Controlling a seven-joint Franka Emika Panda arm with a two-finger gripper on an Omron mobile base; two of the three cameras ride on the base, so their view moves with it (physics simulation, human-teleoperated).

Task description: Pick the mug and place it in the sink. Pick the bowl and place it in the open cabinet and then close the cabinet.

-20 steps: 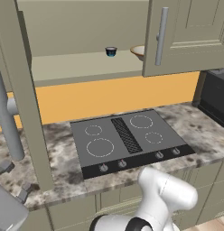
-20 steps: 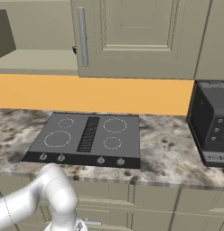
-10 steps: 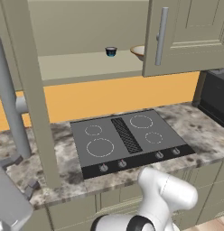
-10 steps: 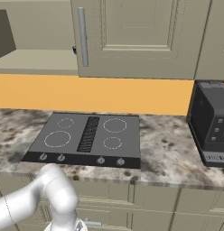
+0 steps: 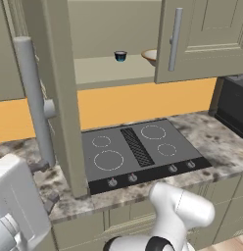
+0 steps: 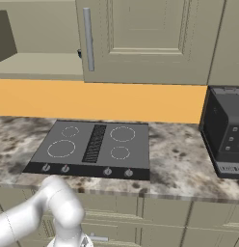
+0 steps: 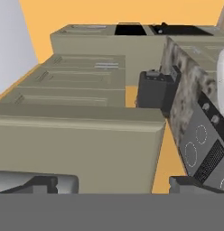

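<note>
The bowl (image 5: 150,55) is half hidden — just its cream curve and orange-brown rim peek out from behind the edge of the shut right-hand door (image 5: 202,39), up on the shelf (image 5: 109,71) of the wall cabinet (image 5: 96,29). A tiny dark blue cup (image 5: 120,56) sits on that same shelf, just left of the bowl and apart from it. In the right base view the bowl cannot be made out; a dark speck beside the bar handle (image 6: 87,39) is too small to name.

The open door (image 5: 57,93) cuts straight down the left base view, edge-on, its long grey handle (image 5: 34,98) hiding part of the marbled surface (image 5: 211,142) behind it. A strip of wall and marbled surface still shows left of that door.

The arm is folded low: a white elbow bulges in front of the hob (image 5: 138,152) in the left base view, and a blocky white piece of the robot looms blurred in the lower left corner. In the right base view the arm sweeps in from the lower left, below the surface's front edge.

The hand view is rolled on its side — cabinets stacked sideways, a dark appliance (image 7: 154,90) and the hob running down the right. The fingers (image 7: 188,184) stand spread wide, one tip at each bottom corner, with nothing between them. The gripper (image 7: 118,186) faces the open grey-green cabinet door, close up.
</note>
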